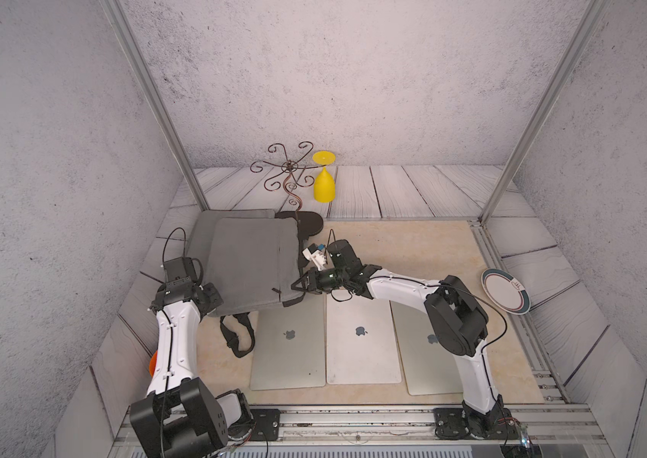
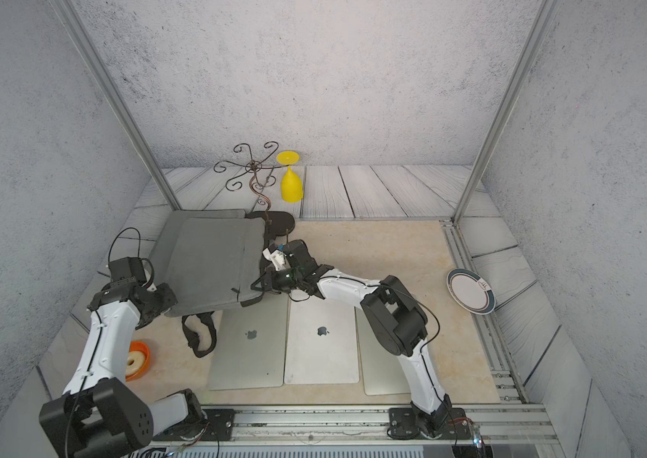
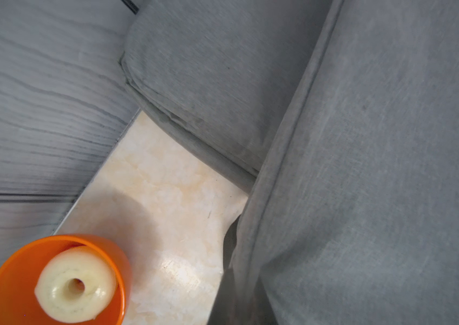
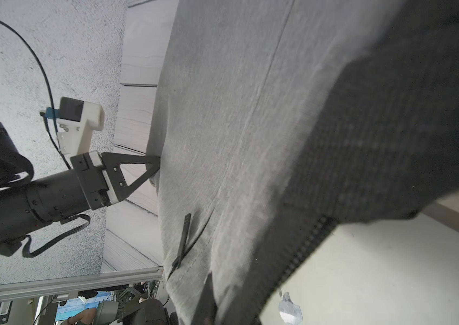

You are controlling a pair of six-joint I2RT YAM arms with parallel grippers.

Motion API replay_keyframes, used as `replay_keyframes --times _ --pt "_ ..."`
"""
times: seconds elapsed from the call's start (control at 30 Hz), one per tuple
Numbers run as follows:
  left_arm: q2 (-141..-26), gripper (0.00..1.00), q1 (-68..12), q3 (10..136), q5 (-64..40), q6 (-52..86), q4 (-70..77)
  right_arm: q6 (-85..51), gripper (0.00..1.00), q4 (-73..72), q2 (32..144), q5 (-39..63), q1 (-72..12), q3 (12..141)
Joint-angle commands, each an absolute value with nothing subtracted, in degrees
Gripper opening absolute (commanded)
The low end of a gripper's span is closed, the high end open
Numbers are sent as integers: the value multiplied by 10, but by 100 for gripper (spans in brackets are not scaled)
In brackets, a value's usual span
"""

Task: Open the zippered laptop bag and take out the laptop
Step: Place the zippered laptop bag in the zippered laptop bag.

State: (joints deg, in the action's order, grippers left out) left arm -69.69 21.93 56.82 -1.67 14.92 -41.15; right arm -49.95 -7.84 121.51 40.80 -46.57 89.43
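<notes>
**Grey laptop bag [image 1: 250,261] pinched at both near corners**

Grey fabric covers the back left part of the beige worktop [image 1: 413,246]. The bag lies flat at its far end, while its near edge is lifted between the two arms. The left end effector [image 4: 155,171] is closed on the bag's near left edge; in the right wrist view one triangular finger presses into the cloth there. The right end effector [image 1: 297,286] is closed on the near right corner, where a dark mesh panel [image 4: 391,140] edged with zipper teeth [image 4: 301,253] folds outward. A thin black zipper pull [image 1: 276,291] hangs on the bag's top face near that corner, and a black strap [image 1: 236,337] trails from the near edge onto the worktop.

Three silver laptops [image 1: 288,345] lie closed and side by side in front of the bag. Their far ends reach under its raised edge and the right arm. Whether the bag itself holds a laptop cannot be told.

An orange bowl [image 2: 139,359] with a cream ring [image 3: 73,284] inside stands by the left arm. At the back are a wire stand [image 1: 288,170] and an upturned yellow goblet [image 1: 324,184]. A plate [image 1: 506,291] sits at the right edge.
</notes>
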Motion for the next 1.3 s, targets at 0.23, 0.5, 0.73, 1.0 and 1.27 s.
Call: replay_keyframes --times 0.23,0.5,0.73,1.0,1.27 --pt "-778 0 268 631 69 145 -293 -482 5 -54 1309 423 -480 1006" --pt "-848 0 269 688 78 137 -287 -492 21 -77 1362 406 -481 1072" --pt "-901 0 271 747 122 123 -293 -462 21 -43 1410 376 -482 1157" --pt "-955 0 273 790 110 109 -311 -450 29 -25 1434 379 -481 1196" --pt "-981 10 273 807 72 82 -321 -425 37 -20 1410 389 -477 1184"
